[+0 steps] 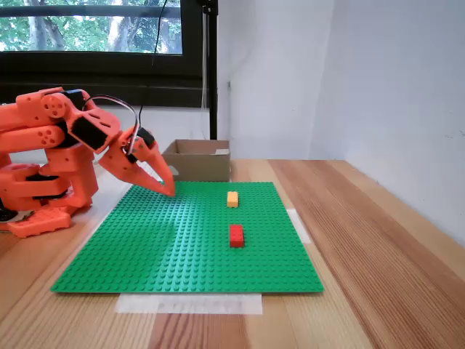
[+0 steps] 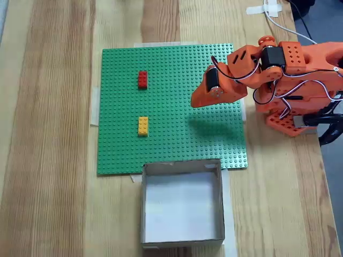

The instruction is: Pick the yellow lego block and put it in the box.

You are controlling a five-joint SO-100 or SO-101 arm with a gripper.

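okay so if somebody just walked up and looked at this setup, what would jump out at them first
Probably the bright orange arm, its gripper hanging low over the green baseplate, holding nothing. Next, two small bricks apart on that plate: the yellow lego block nearer the box, and the red brick farther from it. The box sits just off the plate's edge.

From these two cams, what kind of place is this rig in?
Likely a home or office hobby bench by a window, not a lab: wooden tabletop with a taped-down green lego baseplate, a window showing trees, and a small orange 3D-printed arm.
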